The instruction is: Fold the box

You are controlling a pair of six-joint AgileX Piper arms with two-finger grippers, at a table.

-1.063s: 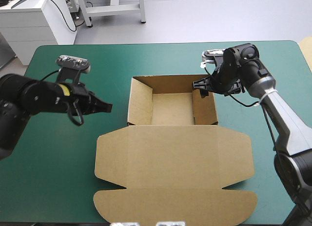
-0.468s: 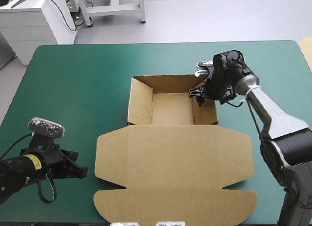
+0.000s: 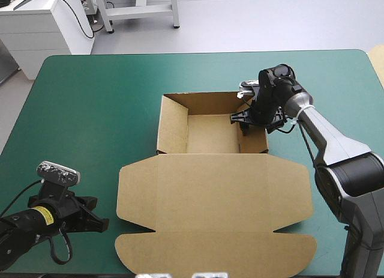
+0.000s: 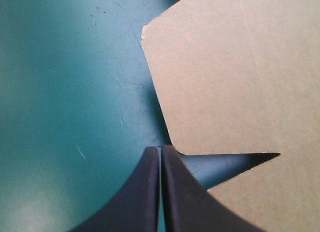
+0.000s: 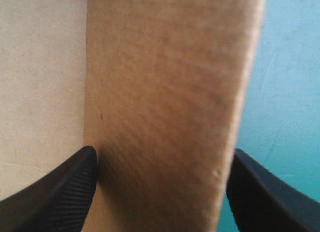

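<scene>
The box point(image 3: 210, 194) on the surface point(image 3: 78, 110): tray far, lid flat near.
Light, stiff board by its look, best taken at wall edges; right claw point(image 3: 243, 118) gapes astride the right wall, left claw point(image 3: 102, 221) closed, empty, near-left.

a lab: white cabinet point(image 3: 42, 29), bare grey floor point(image 3: 270, 20).

No legible writing in any view

The brown box point(image 3: 213, 200) shows plain board – one small yellow sticker point(image 3: 40, 215) sits on the left arm point(image 3: 15, 235), too small for any letters or numbers to be read
</scene>
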